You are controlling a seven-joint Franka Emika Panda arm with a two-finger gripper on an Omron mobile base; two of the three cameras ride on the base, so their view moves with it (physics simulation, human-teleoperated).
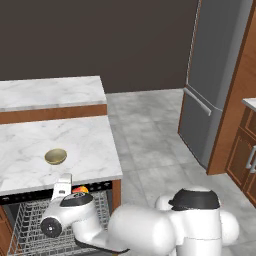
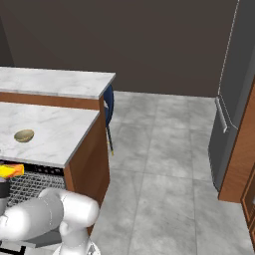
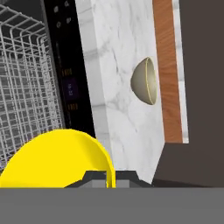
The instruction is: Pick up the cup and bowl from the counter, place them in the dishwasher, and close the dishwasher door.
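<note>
My gripper is shut on the rim of the yellow cup. The cup hangs just in front of the counter's edge, above the grey wire rack of the open dishwasher. In the right base view, the cup shows its red-orange patch over the rack. The olive-tan bowl sits upright on the marble counter, behind the black control strip. In the hand view the bowl lies well beyond the cup. The dishwasher door is hidden under my arm.
A higher, narrower marble slab stands behind the counter, with a blue chair at its end. The tall grey fridge and wood cabinets line the right side. Grey tile floor lies between.
</note>
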